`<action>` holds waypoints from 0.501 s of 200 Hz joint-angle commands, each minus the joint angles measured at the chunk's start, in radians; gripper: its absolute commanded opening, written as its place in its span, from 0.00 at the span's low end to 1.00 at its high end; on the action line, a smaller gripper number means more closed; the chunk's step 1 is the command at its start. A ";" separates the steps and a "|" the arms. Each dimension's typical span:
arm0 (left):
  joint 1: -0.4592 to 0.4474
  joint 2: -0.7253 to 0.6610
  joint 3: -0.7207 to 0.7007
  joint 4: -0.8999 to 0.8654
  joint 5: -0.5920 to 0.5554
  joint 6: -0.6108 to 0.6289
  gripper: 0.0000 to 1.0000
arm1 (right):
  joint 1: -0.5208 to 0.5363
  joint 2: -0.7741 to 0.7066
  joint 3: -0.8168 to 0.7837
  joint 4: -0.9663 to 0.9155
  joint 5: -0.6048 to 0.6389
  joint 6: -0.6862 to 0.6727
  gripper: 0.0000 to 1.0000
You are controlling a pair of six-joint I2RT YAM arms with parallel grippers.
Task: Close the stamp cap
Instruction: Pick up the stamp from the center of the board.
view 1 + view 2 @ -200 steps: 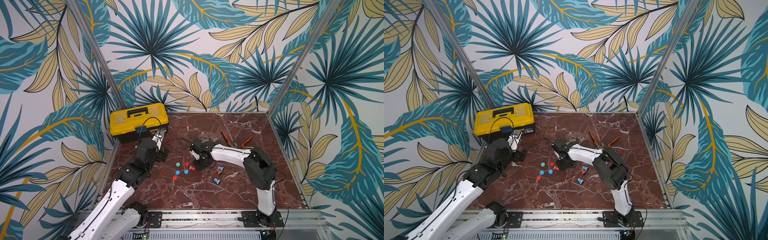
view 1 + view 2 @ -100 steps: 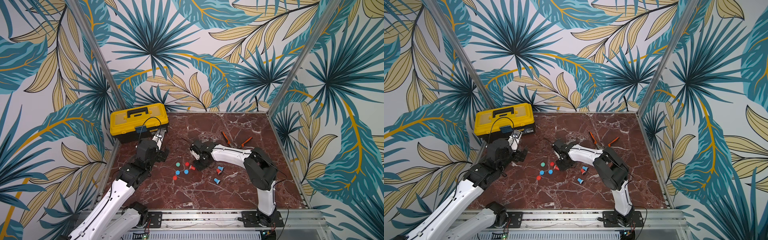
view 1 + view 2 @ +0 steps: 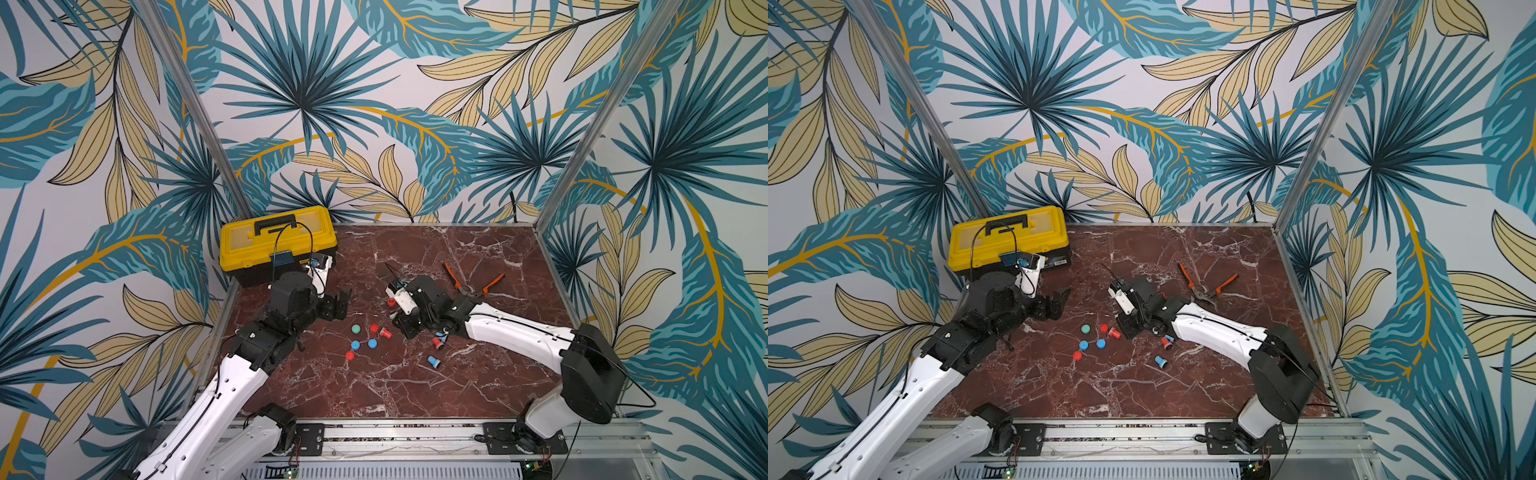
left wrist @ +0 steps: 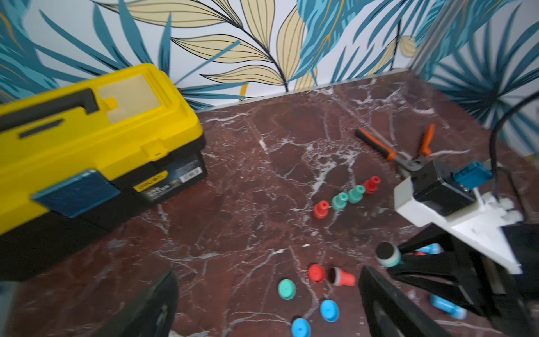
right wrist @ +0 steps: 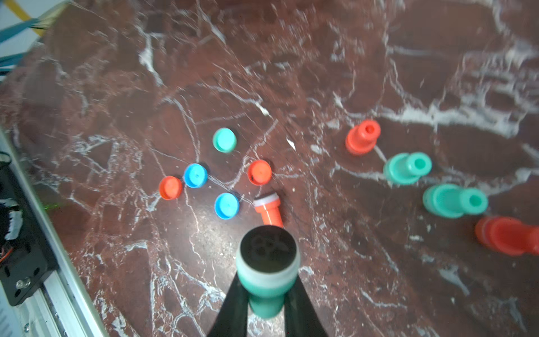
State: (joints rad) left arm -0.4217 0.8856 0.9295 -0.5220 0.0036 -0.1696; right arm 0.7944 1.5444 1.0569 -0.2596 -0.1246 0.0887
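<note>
The right pincer (image 5: 267, 294) is nipped narrow on the stem of a green stamp (image 5: 267, 251), whose dark inked face is bare. From above, that puts it near the middle of the marble table (image 3: 415, 257). Its match, the loose green cap (image 3: 356, 329), lies at nine o'clock from that pincer among red and blue caps (image 3: 372, 343). An uncapped red stamp (image 3: 386, 332) lies on its side between them. The left pincer (image 4: 268, 277) gapes wide and empty toward ten o'clock. I'd judge stamp and cap to be light, hard, slick plastic. Hold the stamp by its stem, off the soft pad. Take the shallow cap by its rim, since it could skate on the marble.
</note>
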 commanded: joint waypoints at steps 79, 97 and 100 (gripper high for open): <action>-0.002 0.110 0.051 -0.012 0.494 -0.327 0.79 | 0.003 -0.152 -0.122 0.366 -0.275 -0.457 0.17; -0.023 0.120 0.058 -0.012 0.515 -0.332 0.76 | 0.003 -0.149 -0.109 0.359 -0.288 -0.492 0.16; -0.028 0.122 0.058 -0.012 0.517 -0.333 0.76 | 0.003 -0.147 -0.106 0.358 -0.289 -0.494 0.16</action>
State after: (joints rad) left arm -0.4294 1.0019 0.9443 -0.5278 0.4358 -0.4641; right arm 0.7944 1.4063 0.9451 0.0658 -0.3702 -0.3115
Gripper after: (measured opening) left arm 0.769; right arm 0.204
